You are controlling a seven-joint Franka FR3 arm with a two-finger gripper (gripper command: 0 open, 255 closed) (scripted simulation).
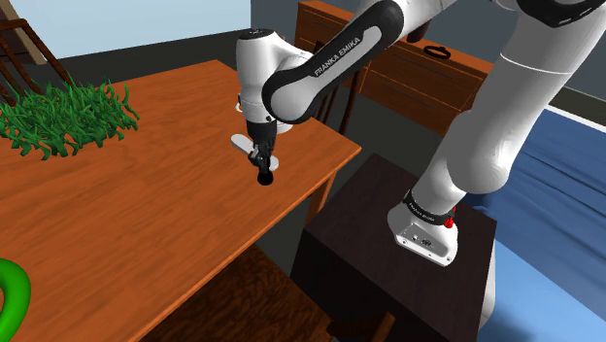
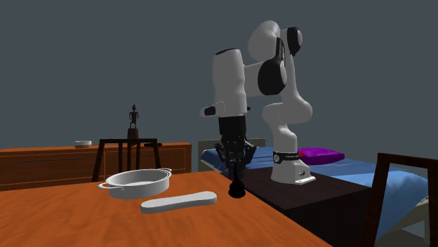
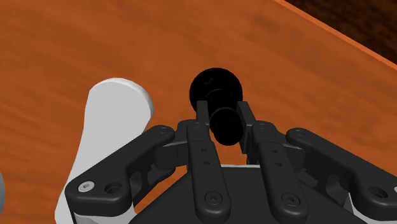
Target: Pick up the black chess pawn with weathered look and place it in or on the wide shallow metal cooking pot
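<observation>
Grasp step was in hand: the gripper (image 3: 222, 106) was seen narrowed onto the black pawn (image 3: 216, 86), fingers pressed against both sides of its head; the pawn was judged not yet lifted, base on the table (image 2: 70, 217) near the edge; a straight lift was called for next, then carriage across to the metal pot (image 2: 151, 188).

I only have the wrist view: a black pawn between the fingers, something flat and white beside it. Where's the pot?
Observer: The shallow grey pot sits on the table, beyond the flat white piece, toward the second exterior view's left of the black pawn.
Operator: How near the table's edge is the pawn?
Observer: Close. In the shoulder view it is by the edge that faces the dark stand.
Operator: Anything else on the table?
Observer: A green grassy plant, at the shoulder view's upper left, well away from the pawn.
</observation>
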